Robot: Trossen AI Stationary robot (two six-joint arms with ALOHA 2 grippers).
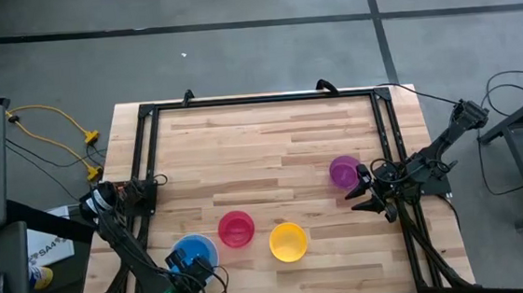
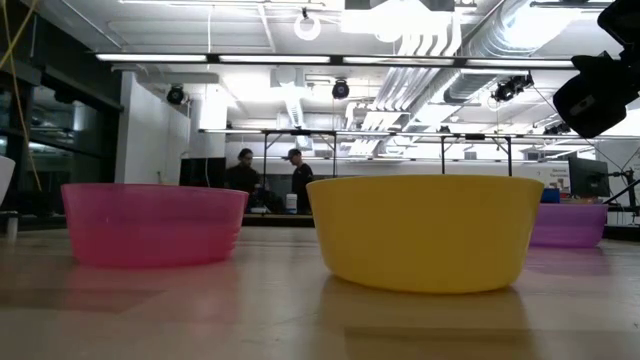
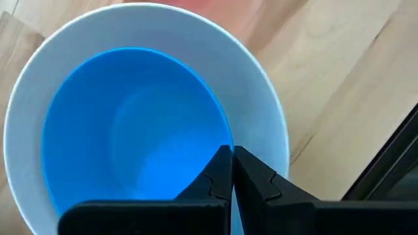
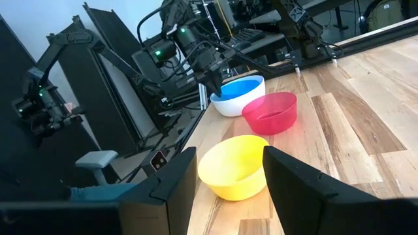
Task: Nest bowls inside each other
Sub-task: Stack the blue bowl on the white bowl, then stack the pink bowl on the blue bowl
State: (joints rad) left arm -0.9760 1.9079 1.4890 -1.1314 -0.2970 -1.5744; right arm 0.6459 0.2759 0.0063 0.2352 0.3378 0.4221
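- The left gripper [image 3: 232, 171] is shut tight on the rim of the blue bowl [image 3: 130, 130], which is nested in the white bowl [image 3: 261, 98].
- The right gripper [image 1: 363, 193] is held partly open with nothing in it, near the table's edge [image 1: 437, 236]; the purple bowl [image 1: 343, 171] is seen right beside it.
- The red bowl [image 1: 236, 229] and yellow bowl [image 1: 288, 242] are set apart between the grippers, with bare wood beyond.

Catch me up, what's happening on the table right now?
The small blue plastic bowl already sits nested inside the larger white plastic bowl at the table's near left corner. The left hand is shut on the blue bowl's rim. The right hand is open beside the purple-magenta plastic bowl on the right. The red plastic bowl and yellow plastic bowl stand loose and apart on the wooden table, not yet nested.
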